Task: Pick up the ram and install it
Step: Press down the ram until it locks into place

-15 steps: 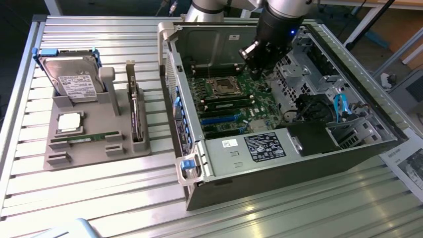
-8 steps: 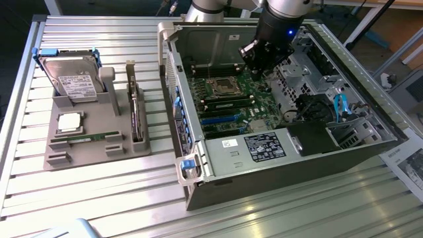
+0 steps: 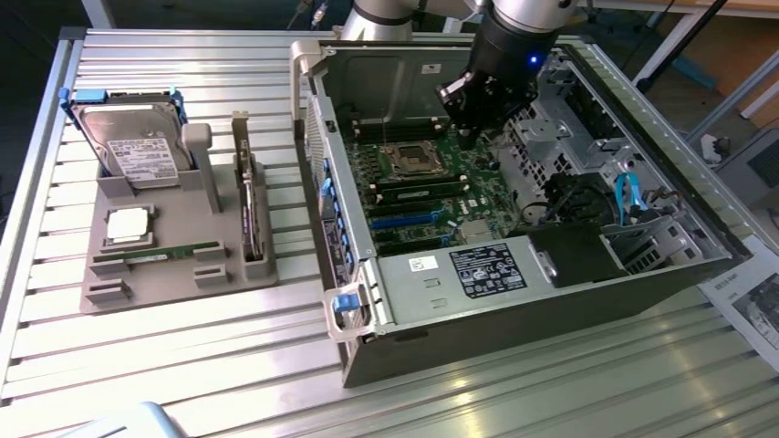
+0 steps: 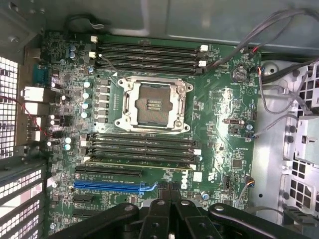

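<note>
The ram (image 3: 159, 255), a thin green stick, lies flat in a slot near the front of the grey holder (image 3: 182, 285) at the exterior view's left. My gripper (image 3: 469, 137) hangs inside the open computer case (image 3: 365, 274), low over the motherboard (image 4: 219, 99) and far from the ram. In the wrist view the gripper (image 4: 172, 195) is shut, its black fingers pressed together with nothing between them. It hovers just past the lower bank of memory slots (image 4: 142, 147). A second bank of memory slots (image 4: 149, 55) lies beyond the bare processor socket (image 4: 152, 104).
The grey holder also carries a hard drive (image 3: 134, 146), a square silver processor (image 3: 128, 226) and an upright expansion card (image 3: 250, 214). Drive cages and blue cables (image 3: 627, 196) crowd the case's right side. Grey wires (image 4: 279, 99) run beside the motherboard.
</note>
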You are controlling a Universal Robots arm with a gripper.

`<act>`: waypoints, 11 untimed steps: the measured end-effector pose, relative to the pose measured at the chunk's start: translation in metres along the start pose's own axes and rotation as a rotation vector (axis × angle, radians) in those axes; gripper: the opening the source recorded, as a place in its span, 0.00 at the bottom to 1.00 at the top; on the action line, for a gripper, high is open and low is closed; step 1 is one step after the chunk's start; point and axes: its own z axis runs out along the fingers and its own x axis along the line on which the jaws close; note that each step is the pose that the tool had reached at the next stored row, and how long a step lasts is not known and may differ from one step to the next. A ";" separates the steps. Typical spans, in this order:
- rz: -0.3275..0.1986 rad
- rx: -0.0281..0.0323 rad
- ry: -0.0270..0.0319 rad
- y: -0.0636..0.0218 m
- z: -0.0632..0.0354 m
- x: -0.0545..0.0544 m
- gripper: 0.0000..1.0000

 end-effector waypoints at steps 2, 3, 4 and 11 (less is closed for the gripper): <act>0.000 -0.0007 0.0003 0.0003 0.0000 0.002 0.10; 0.000 -0.0012 0.0007 0.0004 0.0000 0.004 0.10; 0.000 -0.0017 0.0011 0.0006 0.0000 0.007 0.10; 0.000 -0.0029 0.0130 0.0010 -0.0002 0.013 0.10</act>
